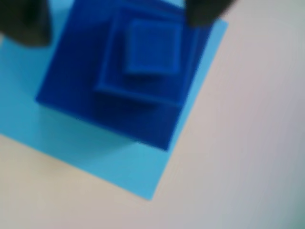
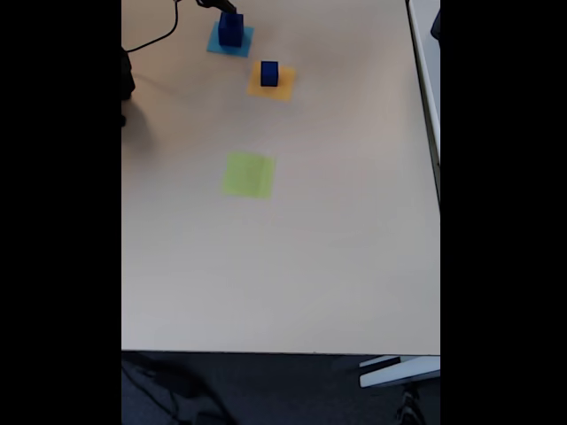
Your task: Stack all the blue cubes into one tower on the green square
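Counting 3 stacked blue cubes on light-blue square — 1 green square; tool state unclear.

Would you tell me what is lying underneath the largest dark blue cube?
The flat light-blue paper square lies under the largest dark blue cube, its edges showing around the base. The part directly beneath the cube is covered.

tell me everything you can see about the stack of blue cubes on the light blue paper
The stack is dark blue cubes in stepped sizes, largest at the bottom, smallest on top, matte and solid-looking. It stands upright on the light-blue paper square, turned against its edges. In the fixed view it stands at the table's far edge.
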Available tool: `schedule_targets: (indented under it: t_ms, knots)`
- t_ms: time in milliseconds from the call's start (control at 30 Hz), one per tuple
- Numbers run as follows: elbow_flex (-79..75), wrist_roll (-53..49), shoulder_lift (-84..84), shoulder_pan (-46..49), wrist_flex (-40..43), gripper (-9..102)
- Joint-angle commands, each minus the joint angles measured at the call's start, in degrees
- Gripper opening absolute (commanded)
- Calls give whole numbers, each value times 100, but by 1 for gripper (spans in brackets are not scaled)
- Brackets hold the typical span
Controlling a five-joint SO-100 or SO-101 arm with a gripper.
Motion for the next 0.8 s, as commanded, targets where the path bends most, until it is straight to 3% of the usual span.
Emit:
schedule_targets:
  t_ms: [0, 433, 767]
  knots:
    - [-466, -105, -44, 0, 88, 15]
    - [-1626, -167, -896, -211, 387, 14]
    - [-1380, -62, -835, -237, 387, 14]
